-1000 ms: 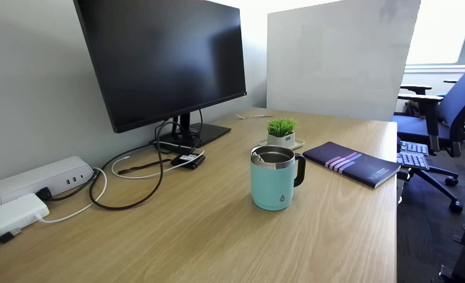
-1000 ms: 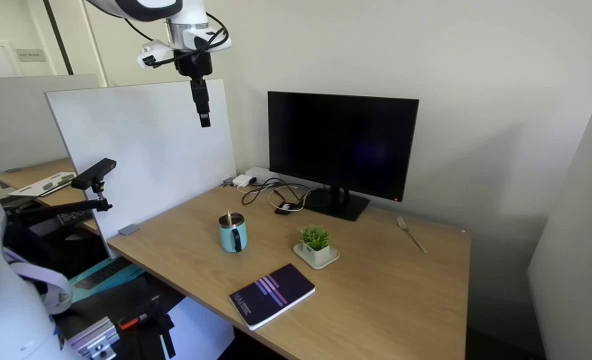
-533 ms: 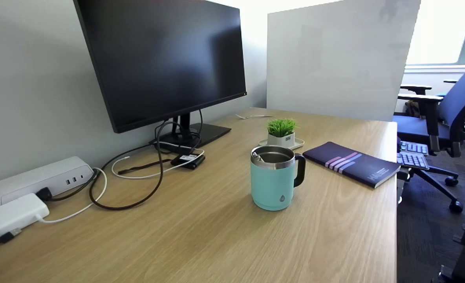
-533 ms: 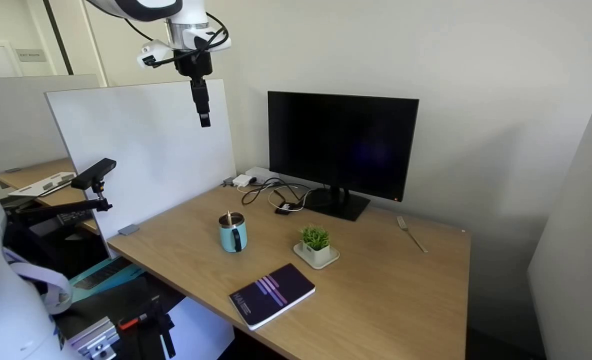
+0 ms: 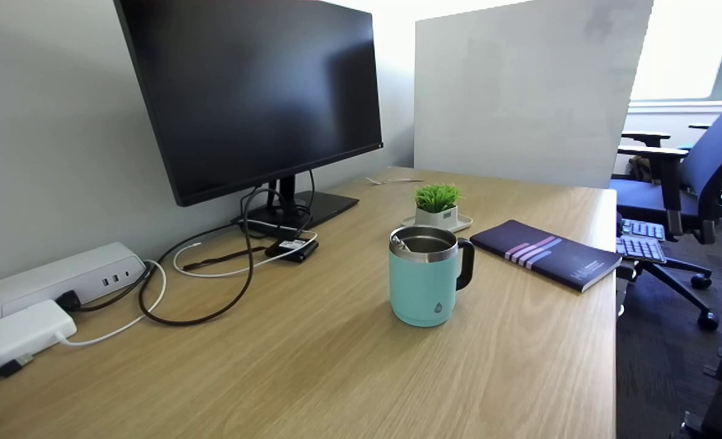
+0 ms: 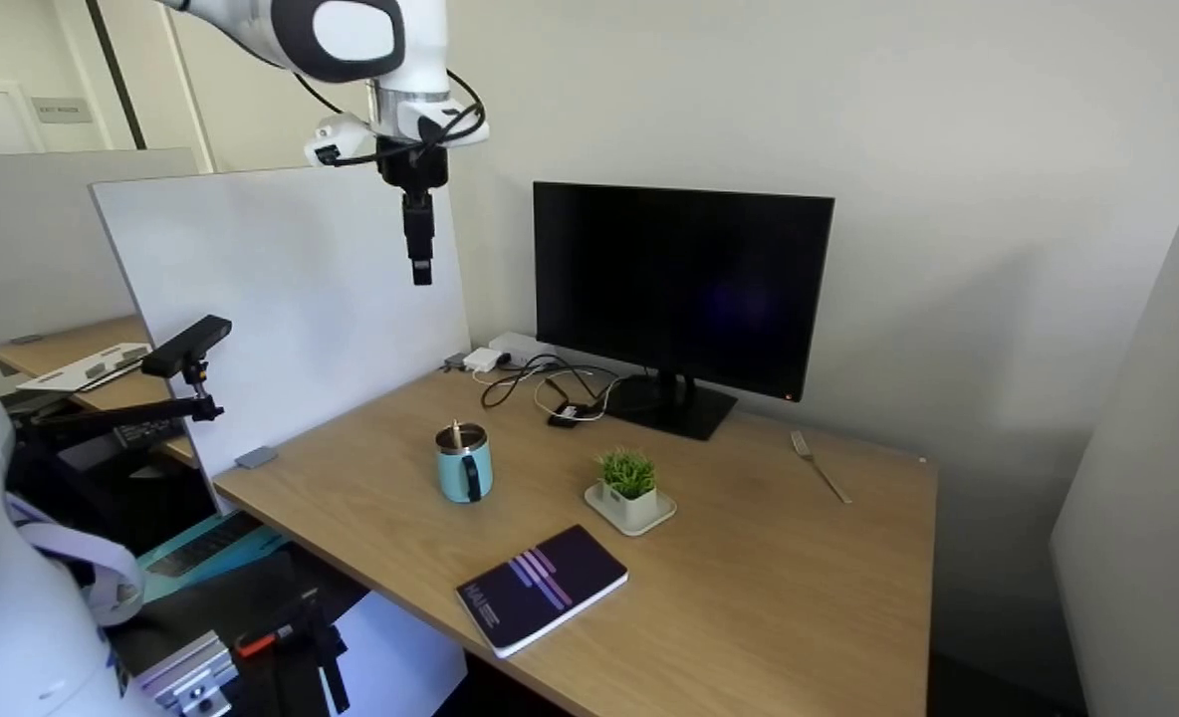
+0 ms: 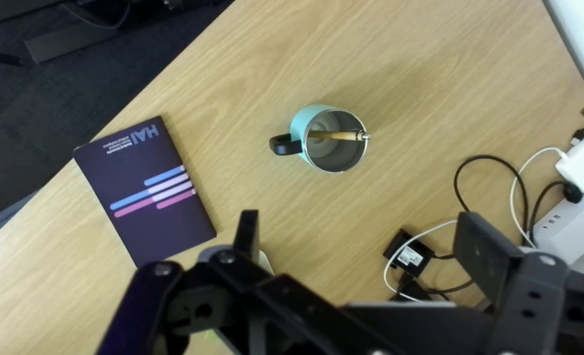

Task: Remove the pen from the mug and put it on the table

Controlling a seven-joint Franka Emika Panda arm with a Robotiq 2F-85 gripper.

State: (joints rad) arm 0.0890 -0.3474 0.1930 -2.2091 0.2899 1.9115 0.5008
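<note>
The teal mug stands upright on the wood-grain table; it also shows in an exterior view and in the wrist view. The pen leans inside it, its tip end at the steel rim. In the wrist view the pen is wooden brown with a silver tip; it also shows in both exterior views. My gripper hangs high above the table, pointing down, above the mug in that view. In the wrist view my gripper is open, with nothing between its wide-apart fingers.
A dark notebook and a potted plant on a white tray stand near the mug. A monitor, loose cables, a power strip and a fork are farther back. A white partition stands behind the gripper.
My arm and gripper have moved down and to the right in the exterior view that shows them, within the last half second. The mug and pen have not moved.
</note>
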